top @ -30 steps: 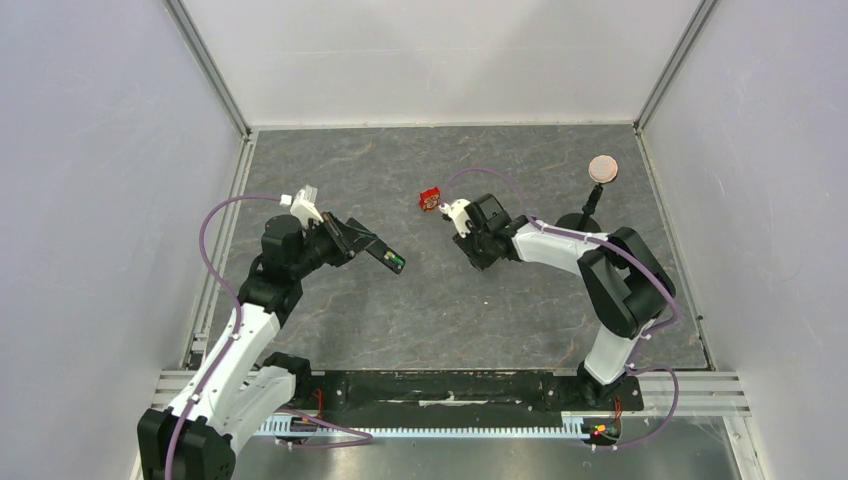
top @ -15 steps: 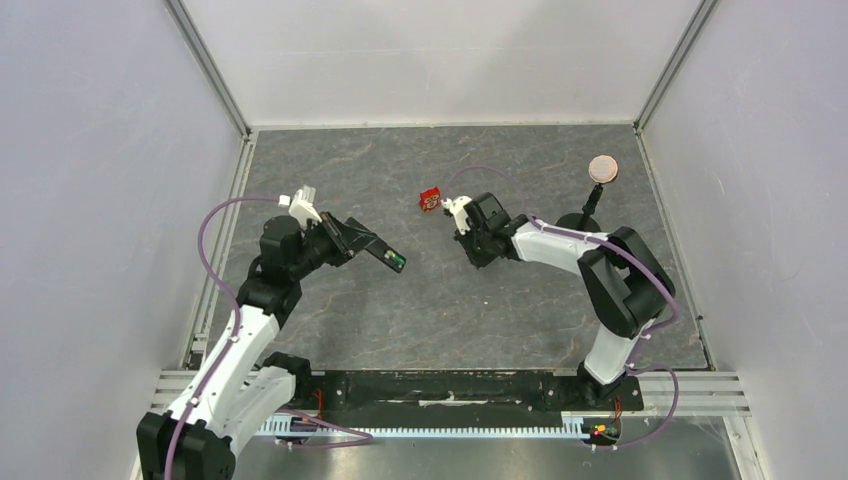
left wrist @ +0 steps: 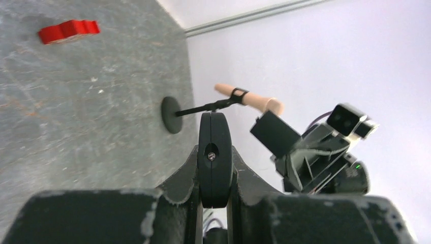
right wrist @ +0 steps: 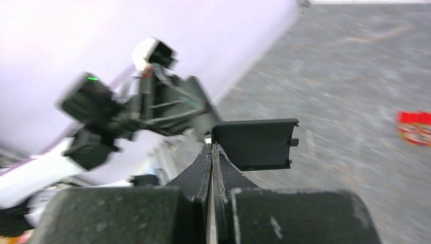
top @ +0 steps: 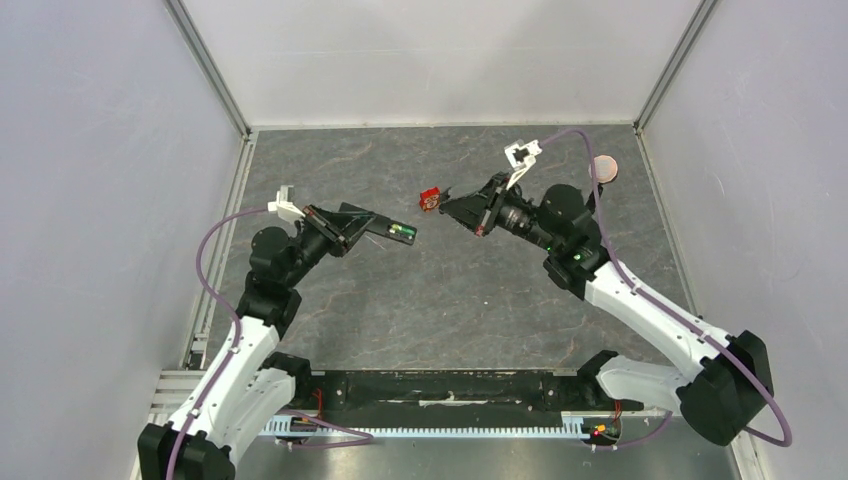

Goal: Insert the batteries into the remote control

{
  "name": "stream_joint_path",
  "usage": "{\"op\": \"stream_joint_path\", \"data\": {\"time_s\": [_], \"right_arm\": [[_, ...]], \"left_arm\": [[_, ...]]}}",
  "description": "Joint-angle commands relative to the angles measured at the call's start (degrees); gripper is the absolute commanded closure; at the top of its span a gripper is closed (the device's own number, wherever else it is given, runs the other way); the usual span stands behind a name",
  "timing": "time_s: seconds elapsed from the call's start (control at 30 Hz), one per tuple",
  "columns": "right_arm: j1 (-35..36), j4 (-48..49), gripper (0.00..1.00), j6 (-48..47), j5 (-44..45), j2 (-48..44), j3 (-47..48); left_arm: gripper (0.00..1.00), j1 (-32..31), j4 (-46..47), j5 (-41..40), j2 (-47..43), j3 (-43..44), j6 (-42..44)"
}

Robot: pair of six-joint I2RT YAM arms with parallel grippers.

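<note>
The left gripper (top: 352, 226) is clamped firmly on the remote control (top: 385, 230), holding it clear of the table (top: 440, 300) and roughly level, with its free end pointing toward the other arm. The left wrist view shows the remote end-on, with a finger pressed against each flat face. That is a sound place to hold it, at the end away from the open bay. The remote looks light and stiff, and its matte plastic should not slip much.

A green battery (top: 401, 231) sits in the bay at the free end. The dark battery is too small to make out from above. It may lie beside the green one, but I cannot say so.

The right gripper (right wrist: 212, 152) is fully closed on the battery cover (right wrist: 254, 144), a thin flat black plate with small tabs along one short edge. The gripper pinches it near one corner and holds it in the air close to the remote's free end without touching it. The red box (top: 431, 198) lies on the table just beyond, and the stand (top: 603, 167) with its tan disc is well off to the right.

The cover probably flexes a little and could pivot in so narrow a pinch, and its tabs look easy to snap. It should slide on flat, with no forcing. The batteries are smooth and round, so they could roll out if the remote tips.
</note>
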Motion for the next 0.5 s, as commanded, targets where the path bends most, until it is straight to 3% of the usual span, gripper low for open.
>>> {"op": "stream_joint_path", "data": {"time_s": [0.0,0.13,0.47], "right_arm": [[0.2,23.9,1.00,21.1,-6.8,-1.9,-4.6],[1.0,37.4,1.00,32.3,-7.7,-1.5,-5.5],[4.5,55.1,1.00,55.2,-5.3,5.3,-2.9]], "left_arm": [[0.98,-0.2,11.9,-2.6,-0.9,-0.1,-12.0],[0.98,-0.7,13.6,-4.4,-1.7,0.2,-16.1],[0.98,-1.0,14.8,-5.0,-1.8,1.6,-23.3]]}}
